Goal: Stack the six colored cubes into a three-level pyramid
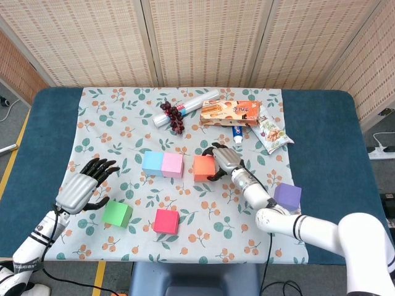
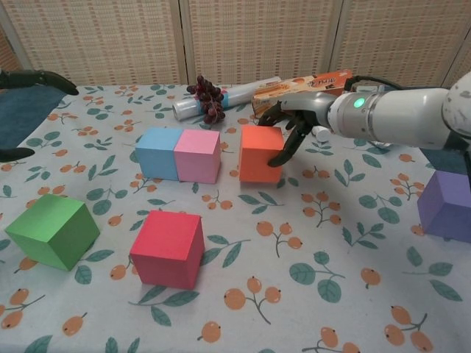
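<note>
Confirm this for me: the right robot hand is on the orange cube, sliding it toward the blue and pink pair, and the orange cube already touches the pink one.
Not quite. The right robot hand is on the orange cube, close to the blue cube and pink cube, but orange and pink do not touch. The chest view shows a strip of tablecloth between them.

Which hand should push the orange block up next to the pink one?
The right hand, probably. Its fingers already wrap the orange foam cube, which sits a small gap from the pink foam cube. The left hand hovers far off, near the green foam cube.
</note>
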Available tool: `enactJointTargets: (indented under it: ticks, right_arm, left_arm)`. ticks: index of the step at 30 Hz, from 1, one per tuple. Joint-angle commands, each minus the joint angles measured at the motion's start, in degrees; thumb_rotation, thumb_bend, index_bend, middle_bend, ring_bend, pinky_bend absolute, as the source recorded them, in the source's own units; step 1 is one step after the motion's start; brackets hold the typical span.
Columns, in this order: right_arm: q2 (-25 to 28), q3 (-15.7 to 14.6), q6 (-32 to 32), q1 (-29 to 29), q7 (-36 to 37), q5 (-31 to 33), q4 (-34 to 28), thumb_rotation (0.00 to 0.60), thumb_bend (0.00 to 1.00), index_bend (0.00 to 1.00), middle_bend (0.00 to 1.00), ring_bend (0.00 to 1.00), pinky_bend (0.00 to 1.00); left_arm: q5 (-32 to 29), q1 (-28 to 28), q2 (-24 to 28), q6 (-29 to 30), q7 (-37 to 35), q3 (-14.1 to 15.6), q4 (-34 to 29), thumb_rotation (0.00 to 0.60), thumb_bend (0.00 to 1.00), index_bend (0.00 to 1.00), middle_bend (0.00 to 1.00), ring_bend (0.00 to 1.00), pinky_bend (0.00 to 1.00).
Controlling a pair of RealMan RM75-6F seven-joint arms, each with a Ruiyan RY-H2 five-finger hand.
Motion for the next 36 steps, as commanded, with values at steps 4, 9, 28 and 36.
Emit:
enactJointTargets:
  ticks: [4, 9, 28, 36]
  right_arm:
    - [-2.50, -0.80, 0.72, 4.25, -4.57, 7.06, 2.38, 0.600, 0.10, 0.36, 0.21, 0.01, 0.11]
    - [-3.79, -1.15, 1.02, 5.99, -6.08, 10.21, 4.20, 0.600, 0.11, 0.36, 0.21, 0.01, 0.11]
    - [-7.57, -1.15, -0.23, 8.36, -6.80, 12.48, 9.39, 0.600, 0.11, 0.34, 0.21, 0.01, 0.11]
    - [-7.02, -1.03, 0.14, 8.17, -6.60, 12.34, 8.67, 0.600, 0.10, 0.34, 0.21, 0.01, 0.11]
  left_arm:
    - [0.33, 0.17, -0.14, -0.12, -0.38, -0.03, 0.27, 0.600, 0.33, 0.14, 0.06, 0.00, 0.05]
    - [0.70, 0.19, -0.24, -0.24, -0.43, -0.16, 0.62, 0.600, 0.33, 0.14, 0.06, 0.00, 0.05]
    - [1.34, 0.05, -0.52, -1.01, -1.43, -0.54, 1.62, 0.600, 0.33, 0.14, 0.06, 0.00, 0.05]
    - [1.48, 0.03, -0.53, -1.18, -2.02, -0.64, 1.91, 0.600, 0.33, 0.14, 0.06, 0.00, 0.05]
